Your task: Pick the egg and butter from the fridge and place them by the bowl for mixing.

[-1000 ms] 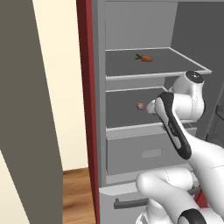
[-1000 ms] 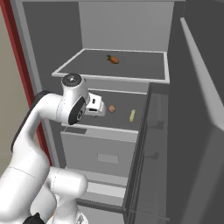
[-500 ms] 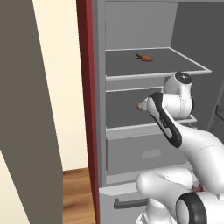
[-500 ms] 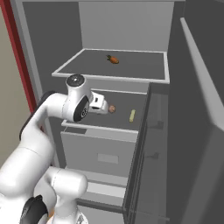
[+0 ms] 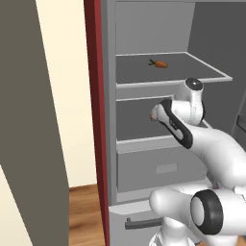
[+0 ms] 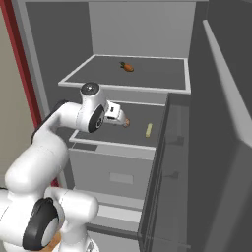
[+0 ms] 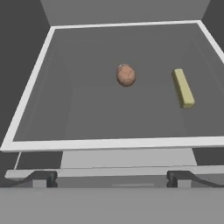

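Observation:
The fridge (image 5: 144,29) stands open in front of me. On its middle shelf (image 7: 109,143) lie the pinkish-tan egg (image 7: 126,75) and, to its right, a yellow stick of butter (image 7: 183,88). My gripper (image 7: 111,178) is open, its two tips spread wide at the shelf's front edge, short of the egg and touching nothing. From the right base view, the gripper (image 6: 118,118) is just left of the egg (image 6: 126,122), with the butter (image 6: 148,130) beyond. In the left base view the egg (image 5: 153,116) peeks out beside the hand. The bowl is out of view.
An orange carrot (image 5: 161,63) lies on the upper shelf. A grey drawer (image 6: 118,174) sits below the middle shelf. The open fridge door (image 6: 221,147) stands close on the right, and a dark red cupboard edge (image 5: 93,96) borders the fridge on the left.
The hand has reached further into the fridge at middle-shelf height, closing in on the egg. Its jaws have stayed open. Egg, butter and carrot have not moved.

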You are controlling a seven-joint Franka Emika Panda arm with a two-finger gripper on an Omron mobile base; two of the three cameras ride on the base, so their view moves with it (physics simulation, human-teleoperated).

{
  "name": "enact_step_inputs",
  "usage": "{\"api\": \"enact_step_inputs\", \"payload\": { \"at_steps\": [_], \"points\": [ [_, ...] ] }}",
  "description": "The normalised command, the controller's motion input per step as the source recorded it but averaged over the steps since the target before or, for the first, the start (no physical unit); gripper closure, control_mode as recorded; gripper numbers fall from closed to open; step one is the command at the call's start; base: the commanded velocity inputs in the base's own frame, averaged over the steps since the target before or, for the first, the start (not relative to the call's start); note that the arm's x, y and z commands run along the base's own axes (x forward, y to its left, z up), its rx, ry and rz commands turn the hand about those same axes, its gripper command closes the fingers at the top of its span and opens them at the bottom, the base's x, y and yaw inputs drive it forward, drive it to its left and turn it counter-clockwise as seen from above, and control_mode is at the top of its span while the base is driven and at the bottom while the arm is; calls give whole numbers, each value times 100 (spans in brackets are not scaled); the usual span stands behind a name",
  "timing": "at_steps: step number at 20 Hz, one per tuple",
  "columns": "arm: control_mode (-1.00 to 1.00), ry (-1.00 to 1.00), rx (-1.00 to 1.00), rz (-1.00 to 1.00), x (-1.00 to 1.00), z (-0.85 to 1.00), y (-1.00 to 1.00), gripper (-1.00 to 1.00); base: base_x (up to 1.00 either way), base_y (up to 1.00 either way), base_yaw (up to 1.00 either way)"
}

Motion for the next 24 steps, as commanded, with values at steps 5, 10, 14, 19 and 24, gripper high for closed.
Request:
{"api": "enact_step_inputs", "payload": {
  "at_steps": [5, 10, 14, 19, 24],
  "points": [
    [-100, 0, 0, 0, 37, -11, -6, -100, 0, 0, 0],
    [-100, 0, 0, 0, 38, -20, -12, -100, 0, 0, 0],
    [-100, 0, 0, 0, 27, -31, -9, -100, 0, 0, 0],
    [-100, 0, 0, 0, 29, -29, -2, -100, 0, 0, 0],
    [-100, 0, 0, 0, 41, -11, -4, -100, 0, 0, 0]
  ]
}}
